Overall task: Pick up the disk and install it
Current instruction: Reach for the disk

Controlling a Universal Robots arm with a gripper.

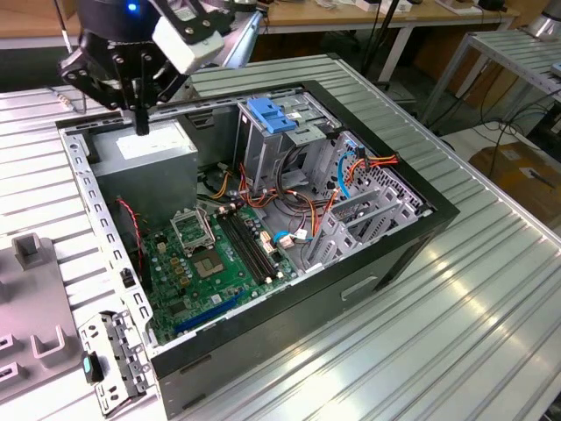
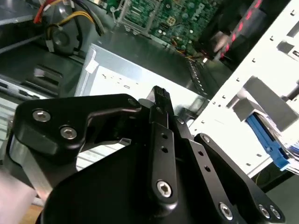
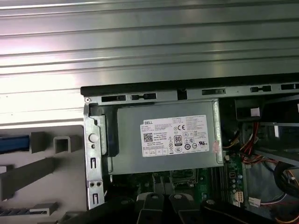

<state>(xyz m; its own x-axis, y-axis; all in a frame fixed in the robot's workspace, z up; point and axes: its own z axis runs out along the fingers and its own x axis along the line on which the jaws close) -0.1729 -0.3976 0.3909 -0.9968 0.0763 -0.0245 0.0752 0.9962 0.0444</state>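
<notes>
A ribbed metal counter [image 1: 473,298] carries an open black case [image 1: 436,210], which lies on its side with its inside facing up. Beside the case, at the exterior view's left, sits a grey holder [image 1: 26,298] with raised posts.

Inside the case, a grey box [image 1: 145,156] with a white sticker fills the far corner toward the exterior view's left. A green board [image 1: 202,263] lies flat on the case floor next to the box. A metal cage [image 1: 263,162] stands at the board's far side, with red, orange and blue wires [image 1: 307,210] running around it.

The gripper [image 1: 140,123] hangs just above the box without touching it. Its fingers are drawn together with nothing between them.

The disk [image 2: 268,142] sits in the holder, outside the case and well apart from the gripper. In the second wrist view, its blue rail and a bit of printed label show at the holder's edge. A flat blue tab [image 1: 267,114] sits on top of the cage.
</notes>
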